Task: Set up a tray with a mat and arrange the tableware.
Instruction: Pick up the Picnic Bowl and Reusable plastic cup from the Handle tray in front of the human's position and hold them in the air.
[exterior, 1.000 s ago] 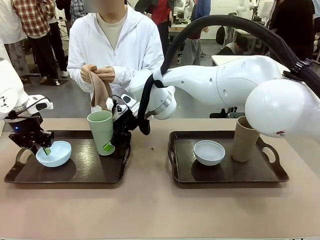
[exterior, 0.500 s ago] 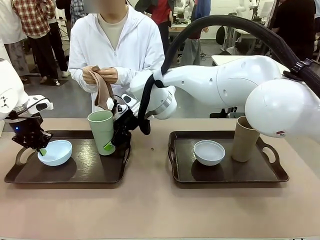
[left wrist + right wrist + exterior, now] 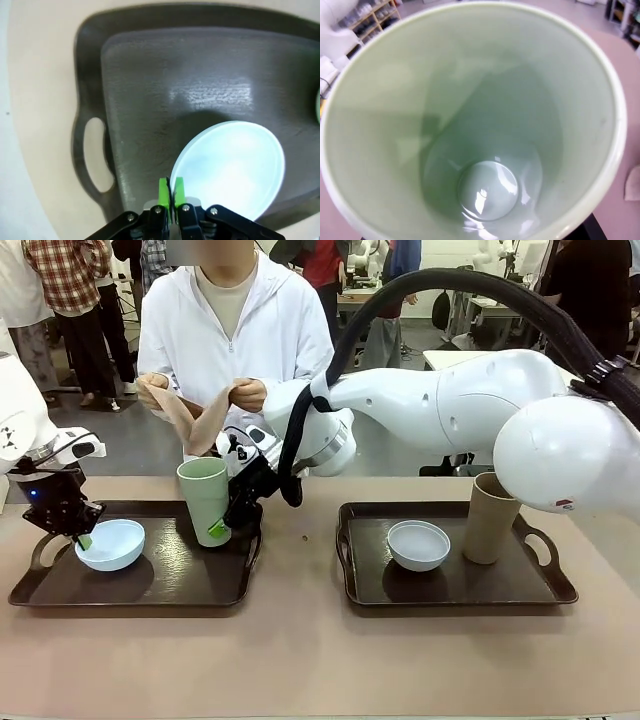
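A beige table (image 3: 300,660) lies across the lower part of the frame. Behind it, upper left, stands a person in a white jacket (image 3: 225,335); farther left, someone in a plaid shirt (image 3: 65,270).

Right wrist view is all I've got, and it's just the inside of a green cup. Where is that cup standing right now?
Observer: The green cup stands upright on the left tray, toward its far right corner.
Operator: What's the left arm up to?
Observer: The left arm's fingers are pinched on the rim of a blue bowl at that tray's left end.
Operator: And the person?
Observer: The person's hands hold up a brown cloth just beyond the cup.
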Tool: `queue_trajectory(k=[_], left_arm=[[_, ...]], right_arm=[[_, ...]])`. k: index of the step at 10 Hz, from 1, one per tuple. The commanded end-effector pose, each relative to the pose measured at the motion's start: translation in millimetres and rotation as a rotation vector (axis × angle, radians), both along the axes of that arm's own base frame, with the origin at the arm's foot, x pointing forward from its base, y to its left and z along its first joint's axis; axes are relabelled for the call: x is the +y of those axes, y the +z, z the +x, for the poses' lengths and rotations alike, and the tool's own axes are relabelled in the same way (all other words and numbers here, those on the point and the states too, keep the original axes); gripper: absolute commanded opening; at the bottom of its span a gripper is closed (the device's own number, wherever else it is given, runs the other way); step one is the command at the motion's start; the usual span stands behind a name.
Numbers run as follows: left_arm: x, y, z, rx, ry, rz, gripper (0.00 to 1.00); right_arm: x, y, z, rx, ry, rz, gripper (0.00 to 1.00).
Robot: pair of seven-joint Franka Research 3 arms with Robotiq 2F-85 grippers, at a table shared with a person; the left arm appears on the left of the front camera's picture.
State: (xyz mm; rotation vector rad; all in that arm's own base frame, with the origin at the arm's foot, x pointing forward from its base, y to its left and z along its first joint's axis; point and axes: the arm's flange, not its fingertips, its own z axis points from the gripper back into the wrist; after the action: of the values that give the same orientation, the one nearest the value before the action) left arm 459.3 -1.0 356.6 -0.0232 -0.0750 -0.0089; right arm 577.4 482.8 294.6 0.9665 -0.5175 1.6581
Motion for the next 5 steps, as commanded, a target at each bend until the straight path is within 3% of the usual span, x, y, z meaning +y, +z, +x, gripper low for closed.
queue_trajectory(k=[1,3,5], left_arm=[[-5.8,36.3,-22.1,0.034,-0.011,-0.058,0.00],[-16.8,99.1,-61.1,-0.018,-0.045,-0.060,0.00],[-20.9,152.6,-80.2,-0.091,-0.072,-0.040,0.00]], right_arm=[[-25.2,57.6,-26.1,0.059,0.013,0.085,0.20],[-53.6,123.1,-63.7,0.040,-0.019,0.079,0.20],[-66.5,164.9,-83.2,-0.006,-0.062,0.067,0.20]])
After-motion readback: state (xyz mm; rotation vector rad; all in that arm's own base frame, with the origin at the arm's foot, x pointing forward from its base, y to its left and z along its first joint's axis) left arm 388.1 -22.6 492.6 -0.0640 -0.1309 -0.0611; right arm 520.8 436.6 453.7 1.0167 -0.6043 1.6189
